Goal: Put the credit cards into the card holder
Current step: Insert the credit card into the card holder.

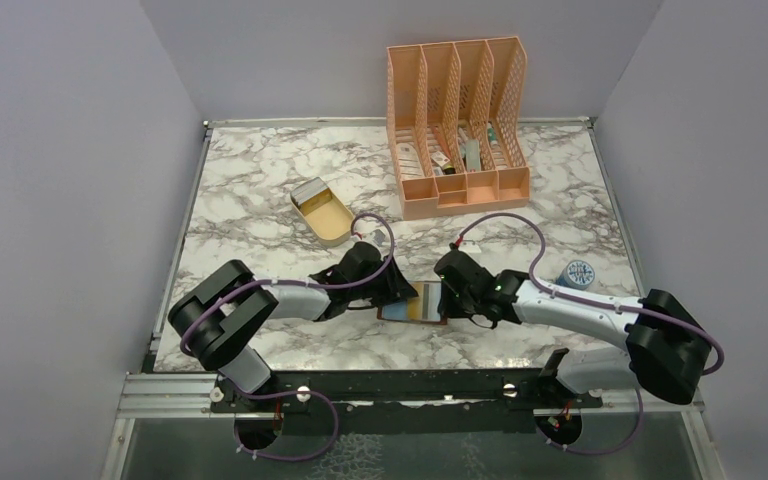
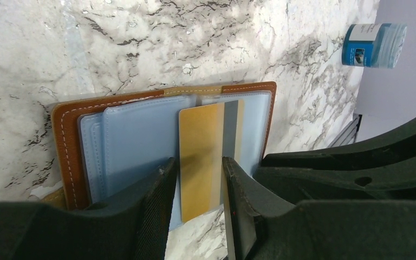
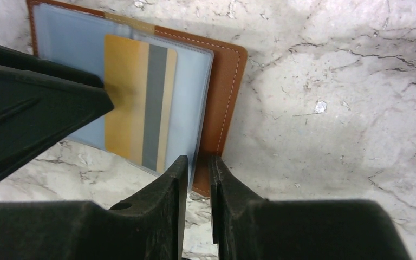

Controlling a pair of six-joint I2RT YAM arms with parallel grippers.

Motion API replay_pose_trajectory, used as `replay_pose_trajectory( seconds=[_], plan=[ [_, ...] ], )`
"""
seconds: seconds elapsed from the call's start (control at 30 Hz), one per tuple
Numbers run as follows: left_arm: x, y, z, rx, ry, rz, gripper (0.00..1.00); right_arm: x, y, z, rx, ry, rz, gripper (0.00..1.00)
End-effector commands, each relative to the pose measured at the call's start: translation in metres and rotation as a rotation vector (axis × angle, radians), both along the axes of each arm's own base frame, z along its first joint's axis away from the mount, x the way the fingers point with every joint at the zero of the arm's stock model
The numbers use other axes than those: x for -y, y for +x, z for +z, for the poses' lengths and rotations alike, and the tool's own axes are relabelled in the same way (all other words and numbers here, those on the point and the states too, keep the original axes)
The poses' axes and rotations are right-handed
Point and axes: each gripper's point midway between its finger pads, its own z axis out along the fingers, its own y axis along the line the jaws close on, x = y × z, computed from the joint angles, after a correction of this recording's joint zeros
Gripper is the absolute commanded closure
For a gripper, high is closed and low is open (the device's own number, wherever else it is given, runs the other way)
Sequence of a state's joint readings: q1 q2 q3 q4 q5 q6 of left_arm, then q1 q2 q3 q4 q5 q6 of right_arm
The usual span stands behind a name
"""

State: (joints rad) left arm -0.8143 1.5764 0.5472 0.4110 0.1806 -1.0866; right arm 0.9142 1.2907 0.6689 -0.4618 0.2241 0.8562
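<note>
1. Left arm (image 1: 290,298) reaches from lower left toward frame centre; the left gripper (image 2: 197,162) holds its jaws partly apart.
2. Right arm (image 1: 580,300) reaches in from lower right; the right gripper (image 3: 197,158) shows only a thin slit between its jaws.

Marble everywhere under me: a glossy white tabletop veined in grey (image 1: 260,190), catching soft, even light from overhead with only faint shadows. Plain pale lavender-grey walls (image 1: 60,150) box it in on the left, at the back and on the right. A black rail (image 1: 160,395) runs along the near edge.
</note>
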Motion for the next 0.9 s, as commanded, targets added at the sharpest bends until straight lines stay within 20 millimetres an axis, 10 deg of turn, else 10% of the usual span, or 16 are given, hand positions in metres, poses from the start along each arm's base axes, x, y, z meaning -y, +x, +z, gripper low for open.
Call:
replay_pose_trajectory(
  seconds=[0.0, 0.87],
  plan=[
    [-0.004, 0.000, -0.006, 0.007, 0.049, 0.004, 0.62, 0.008, 0.003, -0.010, 0.012, -0.032, -0.028, 0.80],
    [0.034, -0.009, -0.008, 0.014, 0.053, -0.078, 0.82, 0.009, 0.000, -0.022, 0.000, -0.023, -0.033, 0.86]
  ],
)
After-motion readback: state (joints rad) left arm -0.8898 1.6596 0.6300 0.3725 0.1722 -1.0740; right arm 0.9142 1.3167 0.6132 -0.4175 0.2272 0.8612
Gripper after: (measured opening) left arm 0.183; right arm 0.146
